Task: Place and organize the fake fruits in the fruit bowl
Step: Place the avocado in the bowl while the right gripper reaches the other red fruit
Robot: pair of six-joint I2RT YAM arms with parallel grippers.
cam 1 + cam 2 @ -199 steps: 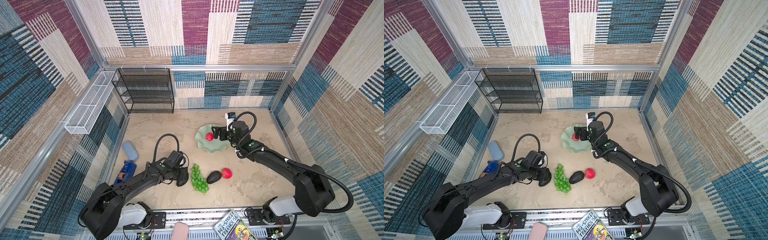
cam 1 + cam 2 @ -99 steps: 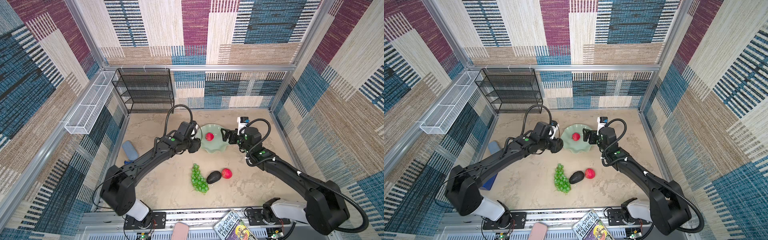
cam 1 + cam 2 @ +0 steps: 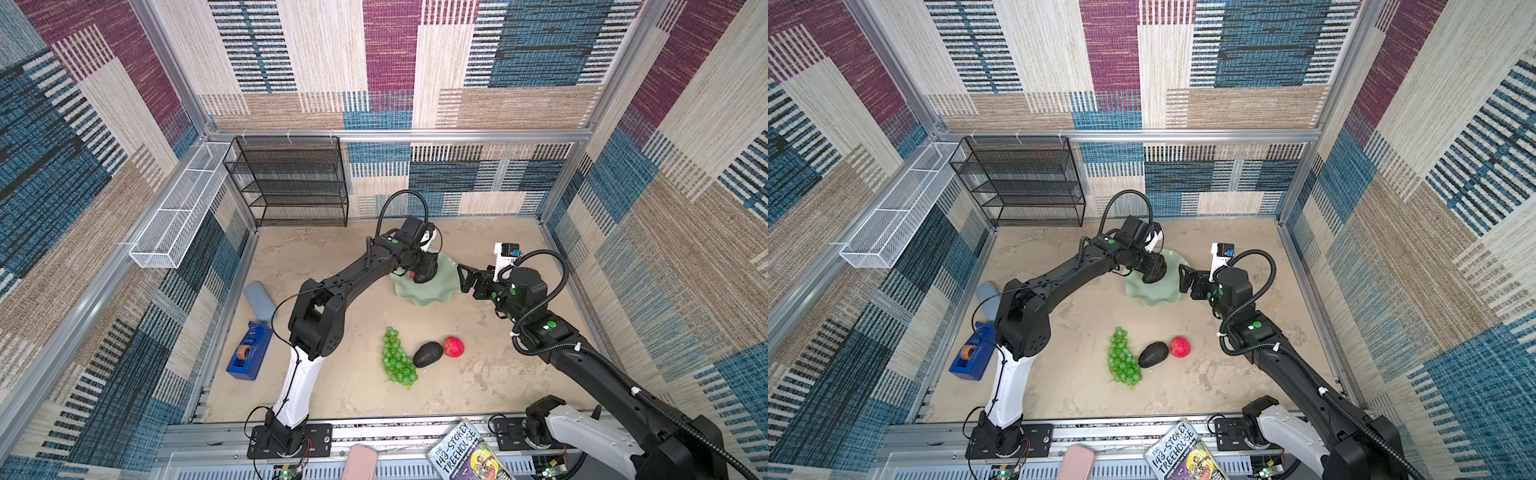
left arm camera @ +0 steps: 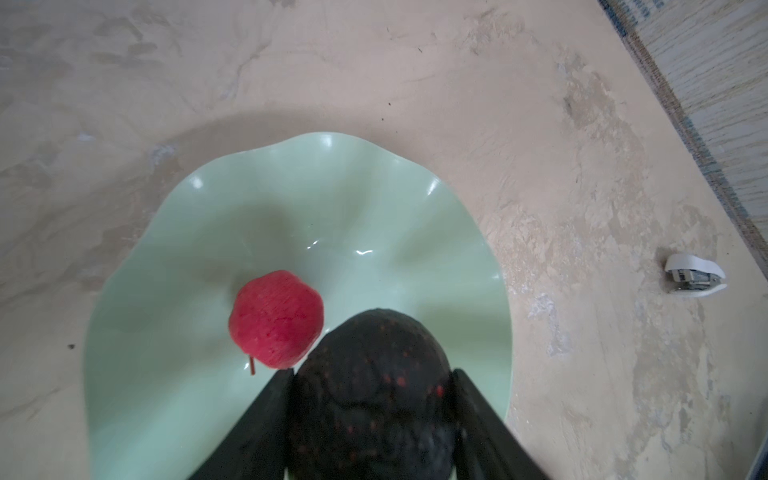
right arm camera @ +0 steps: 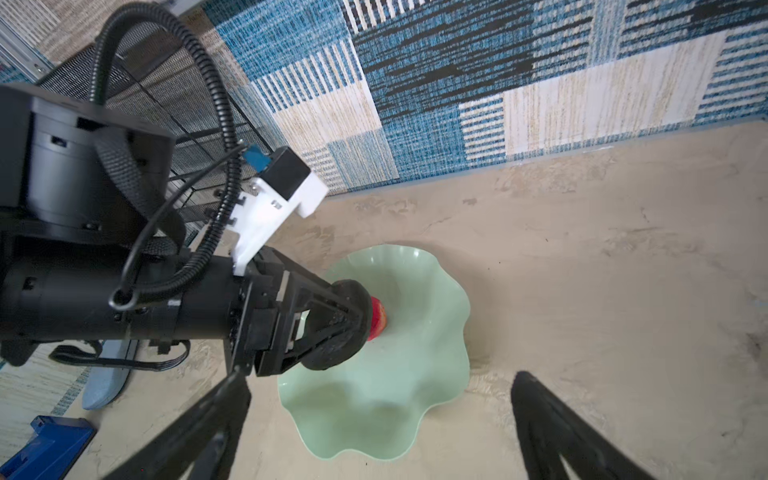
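L jaws are clamping an avocado point(image 4: 374, 365), holding it over the bowl point(image 4: 374, 199) next to the red fruit point(image 4: 276, 320) lying inside. R jaws are gaping wide w/ nothing in them, just beside the bowl. Grapes point(image 3: 398, 361), 2nd avocado point(image 3: 427, 354) & 2nd red fruit point(image 3: 453, 346) are lying together on the surface point(image 3: 478, 395), well apart from the bowl.

One round fruit point(image 4: 276, 319) in fruit bowl point(image 4: 374, 187)

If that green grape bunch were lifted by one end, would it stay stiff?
Probably not: the grapes are many small beads in a long cluster, so likely to droop. Glossy skins may slip. Lying flat and lumpy, they should hardly roll.
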